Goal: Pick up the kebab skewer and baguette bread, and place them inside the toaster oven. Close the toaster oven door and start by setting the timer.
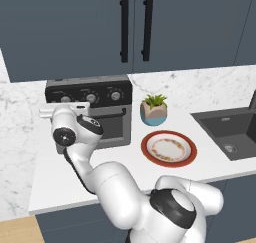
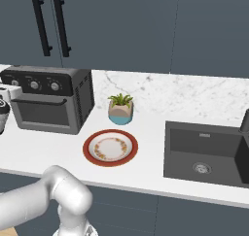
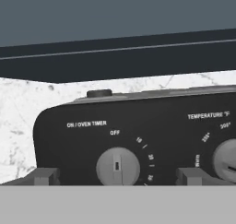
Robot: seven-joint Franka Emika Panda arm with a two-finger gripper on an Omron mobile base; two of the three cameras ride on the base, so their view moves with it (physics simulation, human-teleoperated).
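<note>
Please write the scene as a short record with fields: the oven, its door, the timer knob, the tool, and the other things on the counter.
toaster oven: on the counter, left of the plate
toaster oven door: shut
timer knob: pointer at OFF
tool: open, one fingertip on each side of the timer knob, not closed on it
plate: red rim, nothing on it
potted plant: behind the plate
sink: to the right

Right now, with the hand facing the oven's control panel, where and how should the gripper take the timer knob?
Grip the timer knob across its round rim, coming straight on from the front of the toaster oven. The knob stands out from the black panel, its pointer at OFF, and sits centred between the open fingertips of the gripper, so a short advance should likely straddle it.
</note>
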